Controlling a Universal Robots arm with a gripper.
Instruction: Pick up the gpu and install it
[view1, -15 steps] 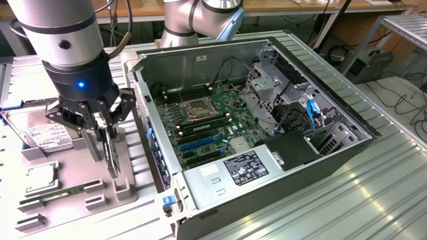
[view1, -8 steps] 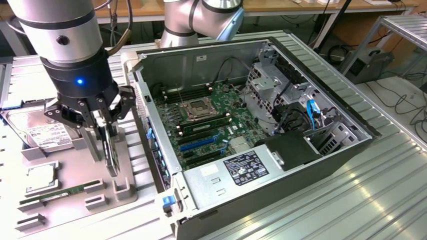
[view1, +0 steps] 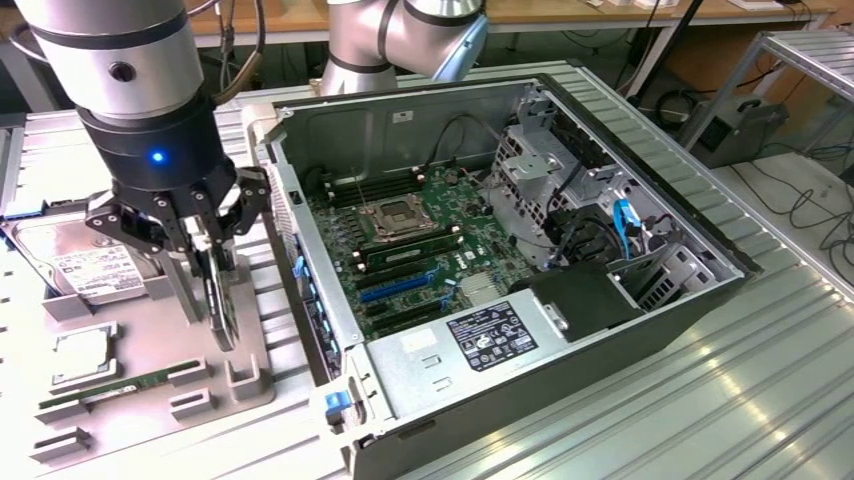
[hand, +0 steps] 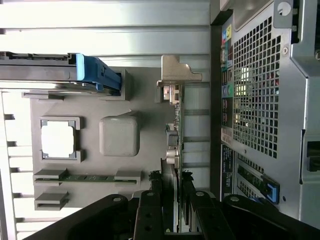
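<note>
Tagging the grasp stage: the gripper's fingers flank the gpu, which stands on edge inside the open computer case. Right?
Not quite. The gripper does flank the gpu held on edge, but above the grey tray beside the open computer case, not inside it; the exterior view shows this.

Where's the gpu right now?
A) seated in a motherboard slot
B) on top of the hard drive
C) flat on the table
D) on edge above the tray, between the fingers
D: the gpu hangs on edge above the tray, outside the case, with the fingers closed on its two faces.
</note>
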